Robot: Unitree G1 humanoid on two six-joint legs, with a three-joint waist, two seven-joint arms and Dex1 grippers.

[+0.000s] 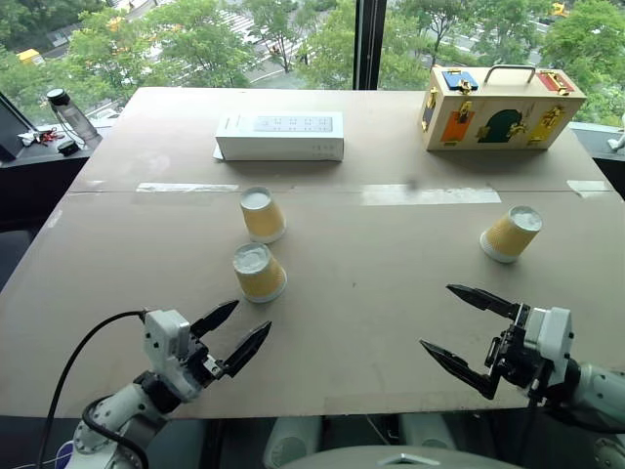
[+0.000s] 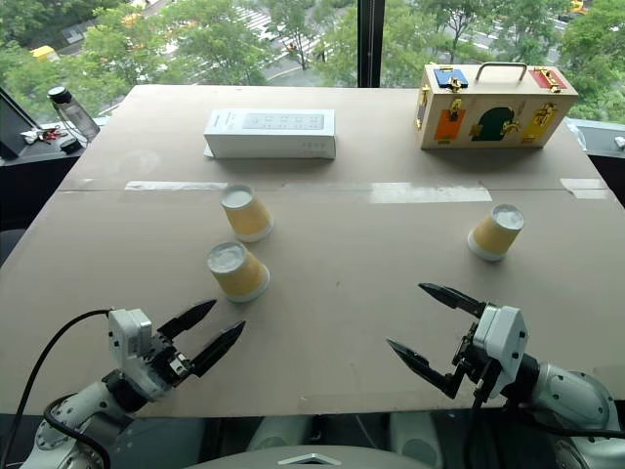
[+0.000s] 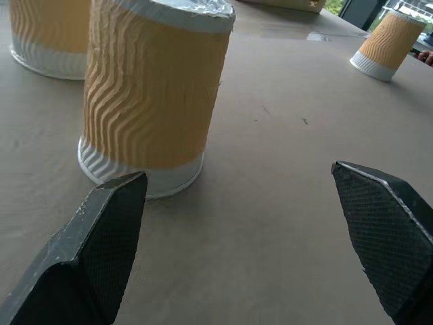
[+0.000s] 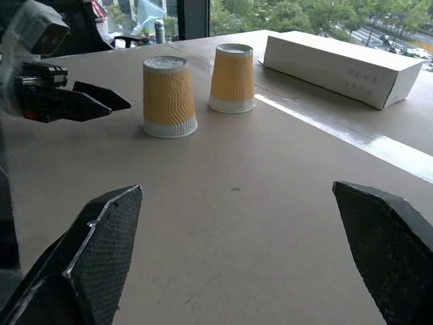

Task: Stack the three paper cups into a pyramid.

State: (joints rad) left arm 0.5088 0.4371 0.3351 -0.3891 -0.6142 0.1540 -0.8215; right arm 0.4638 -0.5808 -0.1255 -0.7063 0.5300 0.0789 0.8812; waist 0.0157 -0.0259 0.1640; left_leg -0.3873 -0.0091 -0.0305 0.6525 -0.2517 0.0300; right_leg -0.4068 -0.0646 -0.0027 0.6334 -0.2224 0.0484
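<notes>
Three paper cups stand upside down on the brown table [image 1: 371,293], each with yellow ribbed sides and a white base on top. One cup [image 1: 259,272] is at the near left, a second [image 1: 262,214] just behind it, and the third [image 1: 511,234] stands apart on the right. My left gripper [image 1: 232,335] hovers open near the front edge, a little short of the nearest cup [image 3: 152,95]. My right gripper [image 1: 467,327] is open at the front right, well short of the right cup, with nothing between its fingers.
A white flat box [image 1: 280,136] lies at the back centre. A wooden latch box with a handle [image 1: 500,107] stands at the back right. A bottle [image 1: 70,115] sits on a side ledge at the far left. Pale tape strips [image 1: 430,194] cross the table.
</notes>
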